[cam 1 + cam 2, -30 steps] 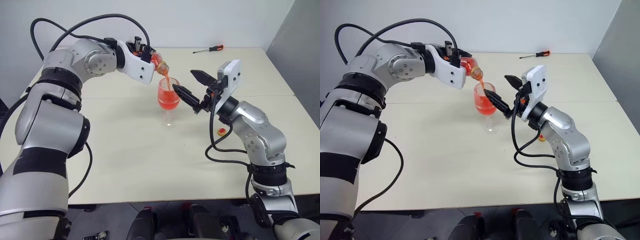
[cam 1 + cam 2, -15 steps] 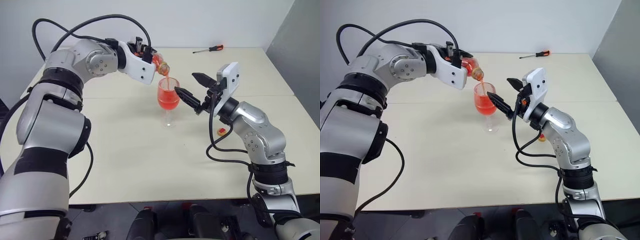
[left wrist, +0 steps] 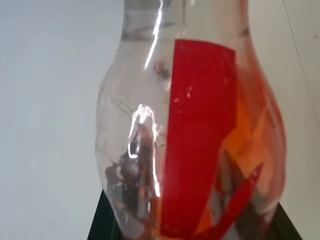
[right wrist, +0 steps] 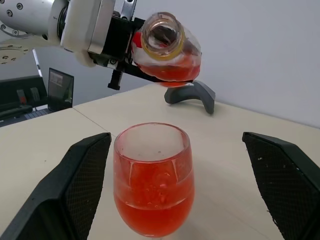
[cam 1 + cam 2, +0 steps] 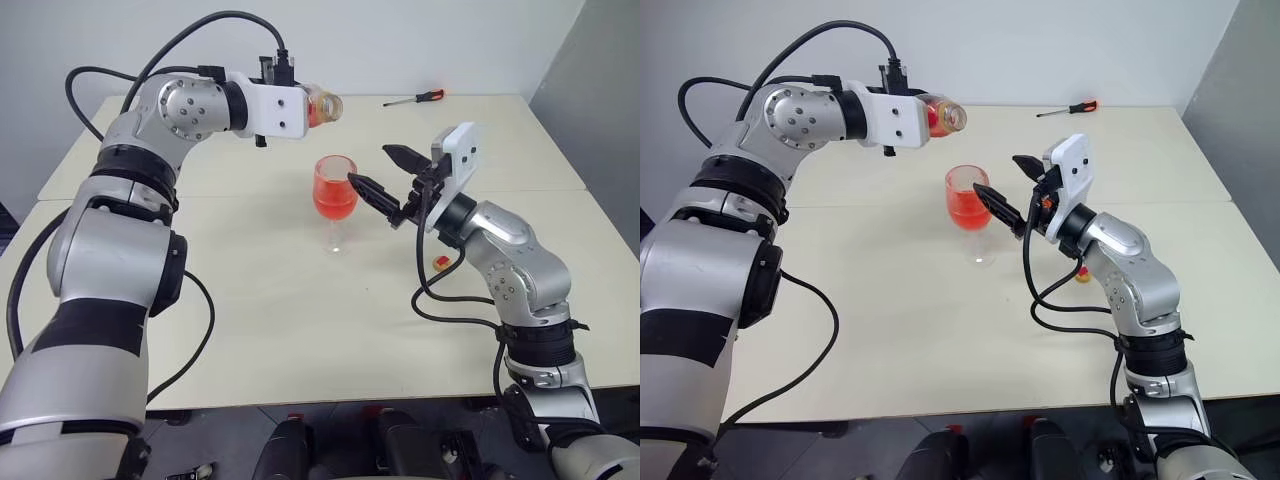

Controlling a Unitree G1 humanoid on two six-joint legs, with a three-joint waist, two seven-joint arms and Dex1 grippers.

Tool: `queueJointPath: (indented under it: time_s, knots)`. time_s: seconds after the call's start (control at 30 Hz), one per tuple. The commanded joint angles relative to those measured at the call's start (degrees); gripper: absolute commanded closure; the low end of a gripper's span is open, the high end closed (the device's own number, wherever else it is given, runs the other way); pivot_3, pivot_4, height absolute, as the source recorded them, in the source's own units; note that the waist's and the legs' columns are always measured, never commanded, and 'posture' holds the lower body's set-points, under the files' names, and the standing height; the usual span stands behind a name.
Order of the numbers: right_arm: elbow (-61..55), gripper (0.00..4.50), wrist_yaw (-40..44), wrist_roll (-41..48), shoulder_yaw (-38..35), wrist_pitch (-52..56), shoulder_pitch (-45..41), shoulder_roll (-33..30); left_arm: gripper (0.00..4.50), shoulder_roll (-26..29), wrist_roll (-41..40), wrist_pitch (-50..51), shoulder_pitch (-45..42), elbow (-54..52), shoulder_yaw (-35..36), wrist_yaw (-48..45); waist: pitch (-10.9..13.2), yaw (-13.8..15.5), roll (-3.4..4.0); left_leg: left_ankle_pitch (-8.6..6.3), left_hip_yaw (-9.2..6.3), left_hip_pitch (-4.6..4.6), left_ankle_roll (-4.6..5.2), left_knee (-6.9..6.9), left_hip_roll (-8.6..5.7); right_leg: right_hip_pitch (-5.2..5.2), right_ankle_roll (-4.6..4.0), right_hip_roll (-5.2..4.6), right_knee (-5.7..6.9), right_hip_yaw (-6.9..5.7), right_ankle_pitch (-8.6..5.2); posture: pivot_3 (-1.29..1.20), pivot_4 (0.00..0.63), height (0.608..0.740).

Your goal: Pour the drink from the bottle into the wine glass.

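Half the wine glass (image 5: 334, 194) holds red drink (image 4: 154, 212), and a little more lies in the belly of the bottle (image 5: 942, 115). The left jaws (image 5: 925, 113) are pressed together on the bottle's body, holding it on its side in the air, above and just behind the glass, neck level and open mouth clear of the rim; no stream is running. The glass stands on the desk (image 5: 300, 300) just beyond the fingertips of the right jaws (image 5: 385, 178), which are spread wide and touch nothing.

Judging from this, the pour is paused or nearly done. If the remaining drink is to go in, the mouth should come back right over the middle of the bowl before the bottle tips, and the tilt should grow slowly so the last of it runs as a thin line and not a gulp. The right jaws are best kept spread just short of the bowl without touching it, since a knock against the thin stem could topple a glass that is top-heavy with liquid. If the pour is finished, the neck should lift above level before the bottle travels, so drips fall in the glass and not on the desk.
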Motion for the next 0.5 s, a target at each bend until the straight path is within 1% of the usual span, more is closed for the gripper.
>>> queueJointPath:
  time_s: [0.03,0.1,0.2,0.33,0.4,0.5]
  knots:
    - [-1.0,0.00,1.9,0.8,-0.6,-0.4,-2.1,-0.8,3.31,0.5,-4.9,2.0,-0.1,-2.0,4.3,-1.0,0.0,0.0,0.00,0.00,0.00,0.00,0.00,0.00,0.00,0.00,0.00,0.00,0.00,0.01,0.00,0.00,0.150,0.740]
    - [-0.9,0.00,2.5,1.1,-0.8,-0.2,-2.5,-1.1,3.31,0.2,-7.4,3.9,0.2,-2.4,6.6,-1.7,0.0,-0.1,0.00,0.00,0.00,0.00,0.00,0.01,0.00,0.00,0.00,0.00,0.01,0.01,0.00,0.00,0.150,0.740]
    - [-2.2,0.00,2.7,2.7,-2.0,1.4,-3.0,-1.5,3.31,-0.9,-14.4,11.6,0.9,-3.4,13.0,-2.8,0.0,-0.1,0.00,0.00,-0.01,0.00,0.00,0.02,0.01,-0.01,0.00,0.00,0.02,-0.01,0.00,0.00,0.150,0.740]
    - [-4.7,0.00,3.0,4.3,-2.8,3.3,-2.9,-3.2,3.31,-0.9,-16.5,14.7,3.6,-5.9,14.7,-5.2,0.0,-0.2,0.00,0.00,-0.01,0.00,0.00,0.04,0.02,-0.01,0.00,0.00,0.03,0.00,0.00,0.00,0.150,0.740]
    - [-8.4,0.00,5.7,5.0,-2.0,5.1,-0.6,-6.7,3.31,-1.2,-19.4,18.7,5.3,-7.7,17.1,-4.7,0.0,-0.2,0.01,0.00,-0.01,0.00,0.00,0.05,0.01,-0.01,0.00,-0.01,0.03,0.01,0.00,0.00,0.150,0.740]
    - [-14.2,0.00,7.6,9.5,-2.3,9.4,2.8,-9.9,3.31,-0.9,-23.9,25.4,8.9,-11.4,21.4,-1.1,0.0,-0.4,-0.02,0.00,-0.05,-0.01,0.00,0.07,0.03,0.00,0.00,-0.04,0.02,0.02,0.00,0.00,0.150,0.740]
